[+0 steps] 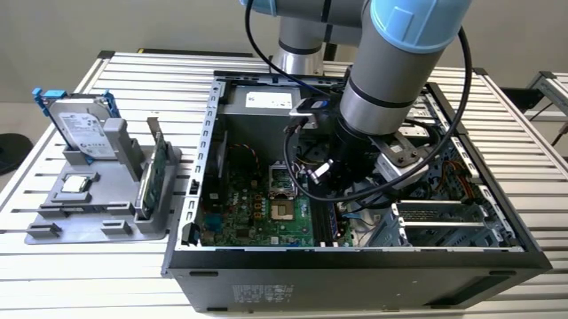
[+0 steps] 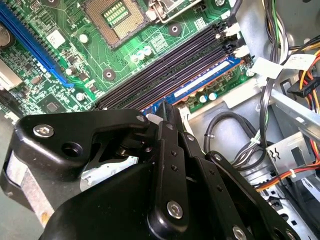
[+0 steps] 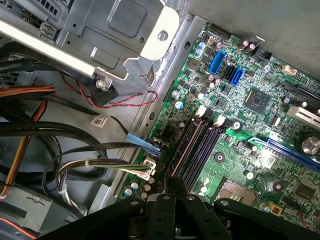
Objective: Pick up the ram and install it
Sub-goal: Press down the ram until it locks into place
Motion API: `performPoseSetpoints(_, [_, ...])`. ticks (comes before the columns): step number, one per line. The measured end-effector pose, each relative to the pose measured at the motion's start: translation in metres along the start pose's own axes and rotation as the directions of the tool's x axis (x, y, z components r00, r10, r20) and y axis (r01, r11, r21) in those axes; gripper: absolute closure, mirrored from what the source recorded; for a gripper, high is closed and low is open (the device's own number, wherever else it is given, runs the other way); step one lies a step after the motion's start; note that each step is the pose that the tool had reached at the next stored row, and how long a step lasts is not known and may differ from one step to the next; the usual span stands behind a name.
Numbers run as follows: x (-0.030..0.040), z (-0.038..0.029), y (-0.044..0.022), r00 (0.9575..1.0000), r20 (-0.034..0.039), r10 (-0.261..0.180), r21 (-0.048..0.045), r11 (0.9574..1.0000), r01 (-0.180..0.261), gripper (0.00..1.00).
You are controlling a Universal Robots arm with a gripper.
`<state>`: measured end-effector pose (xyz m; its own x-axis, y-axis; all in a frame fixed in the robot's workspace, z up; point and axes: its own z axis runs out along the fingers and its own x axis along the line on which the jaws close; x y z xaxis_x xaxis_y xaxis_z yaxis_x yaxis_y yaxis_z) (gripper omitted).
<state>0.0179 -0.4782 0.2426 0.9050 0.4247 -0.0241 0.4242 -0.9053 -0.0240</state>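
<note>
The hand (image 2: pixel 167 112), closed narrowly on the one blue ram (image 2: pixel 210 76), held it in the outermost of four memory slots (image 2: pixel 165 62) on the green motherboard (image 1: pixel 257 206) inside the open computer case (image 1: pixel 355 266), beside one hard drive (image 1: pixel 84 126) standing on a gray holder (image 1: pixel 98 199) on the slatted surface (image 1: pixel 53 272).

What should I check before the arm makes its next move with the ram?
1. Ram lies along the outermost memory slot: ok.
2. Ram seated fully down: cannot tell.
3. Gripper is near the middle of the ram: ok.
4. White slot latches shut: cannot tell.
5. Cables lie off the slots: ok.
6. Neighbouring memory slots are empty: ok.
</note>
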Motion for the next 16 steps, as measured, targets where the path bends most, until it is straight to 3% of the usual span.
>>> performPoseSetpoints(16, [0.0000, 0.0000, 0.0000, 0.9987, -0.0006, -0.051, 0.0026, 0.9987, 0.051, 1.00])
